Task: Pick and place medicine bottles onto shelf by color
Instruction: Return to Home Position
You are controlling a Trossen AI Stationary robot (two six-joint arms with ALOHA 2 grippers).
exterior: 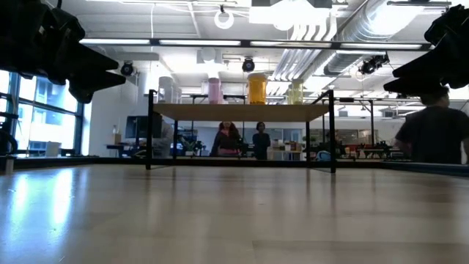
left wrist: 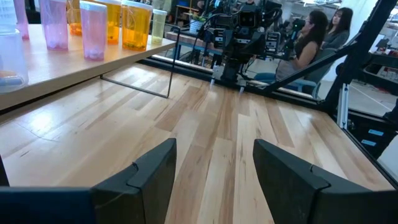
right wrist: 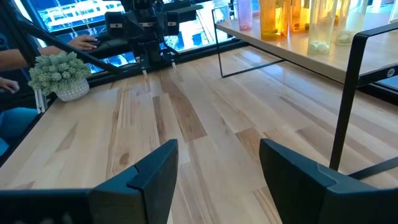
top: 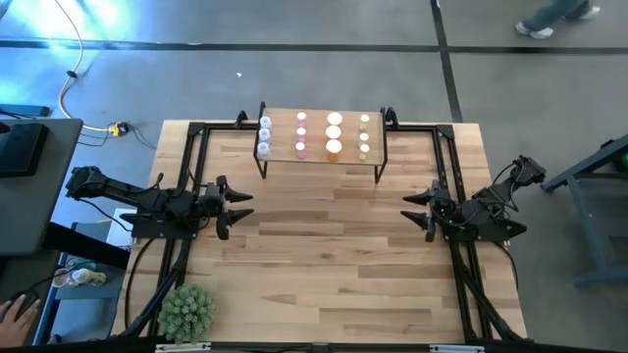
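Observation:
The shelf [top: 319,157], a small light-wood board on thin black legs, stands at the table's far middle. Medicine bottles with white caps stand on it in rows by color: whitish-blue [top: 264,134] at the left, then pink [top: 301,134], orange [top: 334,135] and yellowish [top: 364,135]. They show in the low view [exterior: 257,88] and in the left wrist view [left wrist: 93,31]. My left gripper [top: 243,206] is open and empty above the table's left side. My right gripper [top: 412,209] is open and empty above the right side.
A green spiky plant ball [top: 186,312] in a pot sits at the table's near left corner. Black frame rails [top: 186,167] run along the table's left and right edges. A person's hand [top: 15,316] shows off the table at the left; people sit beyond it.

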